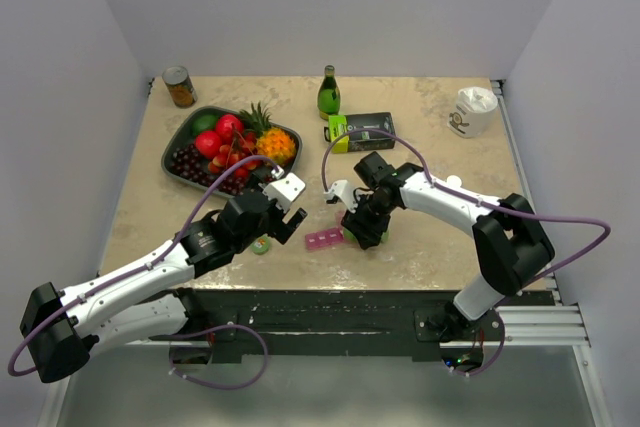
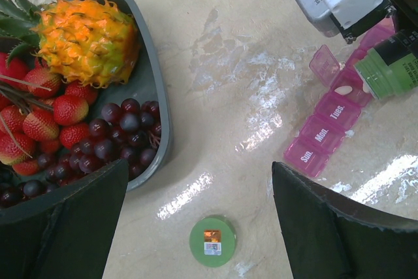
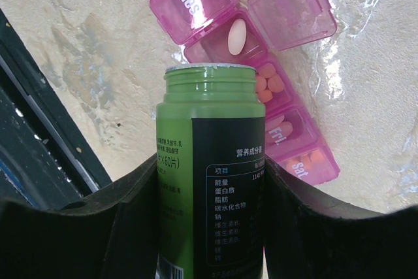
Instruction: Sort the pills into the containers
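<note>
We judge the pink pill organiser (image 3: 196, 4) to be light, thin and fairly stiff, likely to skid on the glossy table if nudged. It lies flat just ahead of the right gripper (image 3: 210, 161), right beyond the mouth of what that gripper carries. One lid (image 3: 292, 8) stands open on its hinge over a compartment holding a white pill (image 3: 237, 36). The next compartment, closer to the fingers, shows orange pills (image 3: 269, 84). Those hinges look frail, so we would steady the strip across its narrow width at the closed end farthest from the right gripper, never by the raised lid. The pills themselves look small, smooth and ready to roll, so they are better poured than pinched. The right gripper is clamped around the body of an uncapped green bottle (image 3: 209, 96), mouth aimed at the open cell; its label looks slick, so we think the grip should stay firm during any tipping. The left gripper (image 2: 199, 187) is spread wide and holds nothing. A green cap (image 2: 212, 242) lies on the table below the gap between its fingers, the fruit tray (image 2: 153, 96) lies off to one side, and the organiser lies off to the other.
</note>
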